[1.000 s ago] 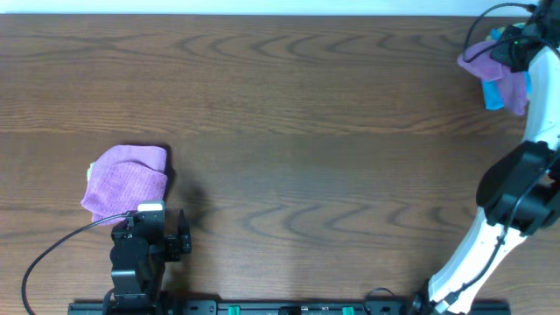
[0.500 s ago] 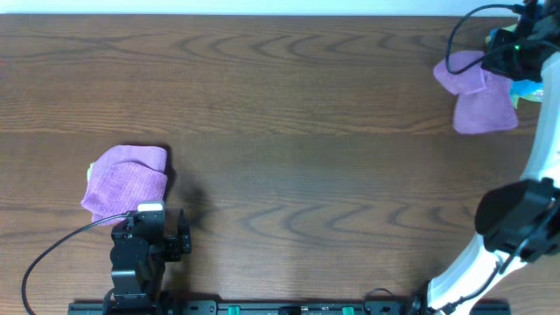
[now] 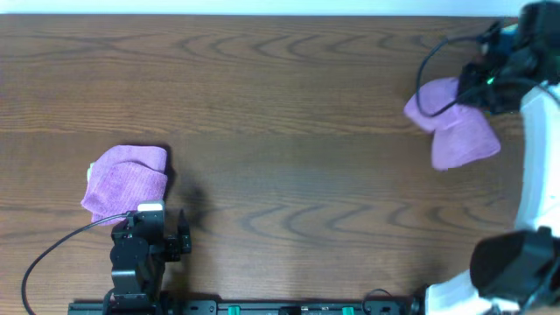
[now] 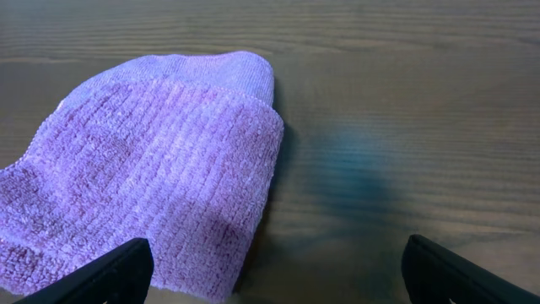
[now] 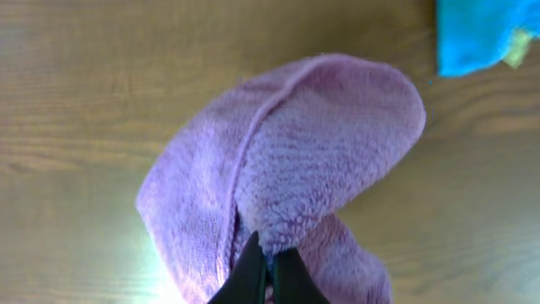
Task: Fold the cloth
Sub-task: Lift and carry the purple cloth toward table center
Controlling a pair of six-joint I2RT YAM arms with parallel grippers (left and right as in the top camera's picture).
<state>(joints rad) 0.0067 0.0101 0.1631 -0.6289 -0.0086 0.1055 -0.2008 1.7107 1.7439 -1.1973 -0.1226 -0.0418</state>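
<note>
overhead: the right gripper (image 3: 479, 83) carries the cloth (image 3: 451, 129) bunched above the far right of the table (image 3: 289, 114), well apart from a folded purple cloth (image 3: 129, 179) at the left. set down like this, it would likely land crumpled, its corners hidden.

left wrist: the left gripper (image 4: 278, 274) gapes wide and holds nothing.

right wrist: the jaws are pinched tight on a small pucker of the cloth, and so thin a bite may slip. the blue cloth (image 5: 477, 29) lies near and could snag.
</note>
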